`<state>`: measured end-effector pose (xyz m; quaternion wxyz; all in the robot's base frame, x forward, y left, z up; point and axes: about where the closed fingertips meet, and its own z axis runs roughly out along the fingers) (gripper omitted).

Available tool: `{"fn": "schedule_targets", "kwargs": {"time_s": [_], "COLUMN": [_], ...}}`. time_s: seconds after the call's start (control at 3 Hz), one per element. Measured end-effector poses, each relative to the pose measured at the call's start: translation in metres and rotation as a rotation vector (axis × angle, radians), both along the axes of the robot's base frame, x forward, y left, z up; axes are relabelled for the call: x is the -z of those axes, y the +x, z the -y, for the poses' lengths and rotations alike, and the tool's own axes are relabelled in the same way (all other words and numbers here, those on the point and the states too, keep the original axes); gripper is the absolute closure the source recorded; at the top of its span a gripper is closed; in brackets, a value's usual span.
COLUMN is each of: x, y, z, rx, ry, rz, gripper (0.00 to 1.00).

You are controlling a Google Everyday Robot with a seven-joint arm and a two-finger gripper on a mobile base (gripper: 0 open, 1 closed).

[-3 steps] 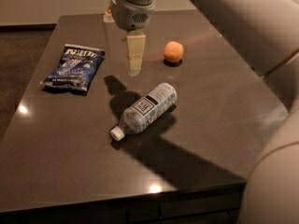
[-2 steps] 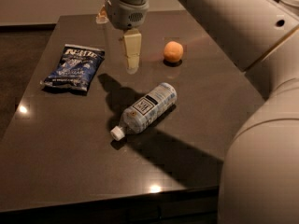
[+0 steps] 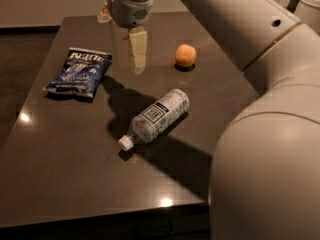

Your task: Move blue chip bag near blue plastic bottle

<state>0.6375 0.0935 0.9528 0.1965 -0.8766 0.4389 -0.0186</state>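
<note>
The blue chip bag lies flat on the dark table at the left, white lettering at its far end. The blue plastic bottle lies on its side near the table's middle, its white cap pointing toward the front left and its label facing up. My gripper hangs above the table, pointing down. It is to the right of the bag and behind the bottle, holds nothing and touches neither.
A round orange fruit sits on the table right of the gripper, behind the bottle. My large cream arm fills the right side of the view. The table's left edge is close beside the bag.
The gripper has shifted slightly left, toward the chip bag, and the arm fills more of the right side. The bag, bottle and fruit have not moved.
</note>
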Motion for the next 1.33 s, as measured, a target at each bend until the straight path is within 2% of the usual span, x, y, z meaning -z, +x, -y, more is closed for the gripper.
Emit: {"fn": "schedule_targets", "kwargs": {"time_s": [0.67,1.0,1.33], "x": [0.026,0.045,0.064], "y": [0.044,0.052,0.052], "z": [-0.041,-0.062,-0.084], "rx": [-0.141,-0.206,-0.293], "ry": [-0.075,-0.119,-0.184], "rz": [0.002,-0.005,0.014], "gripper": [0.00,0.00,0.00]}}
